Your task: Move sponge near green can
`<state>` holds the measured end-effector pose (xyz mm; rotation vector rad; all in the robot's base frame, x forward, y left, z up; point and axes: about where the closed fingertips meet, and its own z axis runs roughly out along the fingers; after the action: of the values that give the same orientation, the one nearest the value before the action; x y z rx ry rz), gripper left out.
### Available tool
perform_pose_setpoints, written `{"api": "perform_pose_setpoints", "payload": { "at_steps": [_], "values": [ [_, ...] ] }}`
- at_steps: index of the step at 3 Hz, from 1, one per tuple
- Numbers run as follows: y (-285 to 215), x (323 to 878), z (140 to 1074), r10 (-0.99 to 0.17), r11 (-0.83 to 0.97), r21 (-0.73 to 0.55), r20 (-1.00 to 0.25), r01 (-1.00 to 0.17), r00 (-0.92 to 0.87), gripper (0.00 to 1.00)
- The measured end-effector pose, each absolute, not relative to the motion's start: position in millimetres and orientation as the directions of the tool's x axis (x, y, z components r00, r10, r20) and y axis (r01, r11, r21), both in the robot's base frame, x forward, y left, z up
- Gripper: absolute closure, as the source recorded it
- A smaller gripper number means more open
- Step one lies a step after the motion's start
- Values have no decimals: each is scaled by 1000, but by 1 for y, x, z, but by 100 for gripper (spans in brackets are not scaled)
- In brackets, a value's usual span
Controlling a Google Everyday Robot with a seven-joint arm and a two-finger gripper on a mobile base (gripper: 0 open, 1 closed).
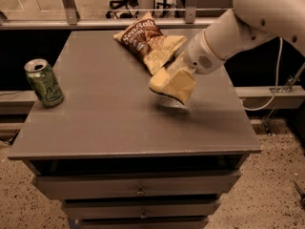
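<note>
Arm (228, 32) slants down, jaws gripping sponge (172, 84) above table (119, 123).

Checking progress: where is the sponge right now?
The sponge is held in the gripper above the table's right half, beside the chip bag, far from the green can at the left edge.

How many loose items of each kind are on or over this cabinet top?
Cans: 1, the green can
Bags: 1, the chip bag
Sponges: 1, the sponge, held by the gripper above the tabletop, right of centre
Total: 3
</note>
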<state>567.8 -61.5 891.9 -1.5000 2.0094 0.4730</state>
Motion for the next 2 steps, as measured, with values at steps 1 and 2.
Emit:
{"api": "perform_pose_setpoints", "payload": {
  "at_steps": [1,2],
  "values": [
    [-21,594,915,-716,287,-102,-683,-952,-142,100],
    [45,619,925,-679,240,-124,-731,-963,-75,100]
  ]
}}
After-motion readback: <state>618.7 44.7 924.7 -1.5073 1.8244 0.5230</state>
